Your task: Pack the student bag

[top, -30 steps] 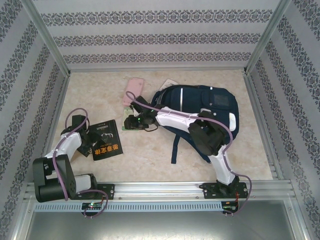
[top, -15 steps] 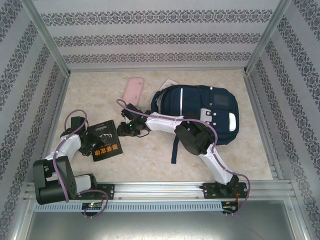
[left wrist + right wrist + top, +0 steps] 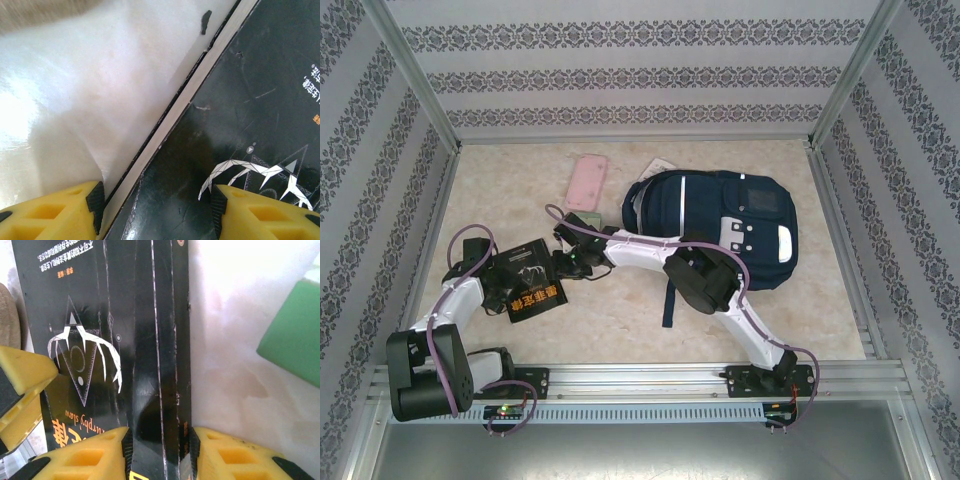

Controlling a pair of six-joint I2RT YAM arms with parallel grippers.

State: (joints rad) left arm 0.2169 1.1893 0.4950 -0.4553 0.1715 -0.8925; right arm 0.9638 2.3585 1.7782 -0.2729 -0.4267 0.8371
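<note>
Right pincer point(image 3: 160, 452) straddles the spine of the black book point(image 3: 95, 315); we cannot tell if it bites. Left pincer point(image 3: 155, 210) gapes astride the page edge: we square both before lifting.

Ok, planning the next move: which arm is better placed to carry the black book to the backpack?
Probably right: the right gripper brackets the spine of the book, and the backpack lies on that side; the left gripper straddles the opposite page edge, farther away.
</note>
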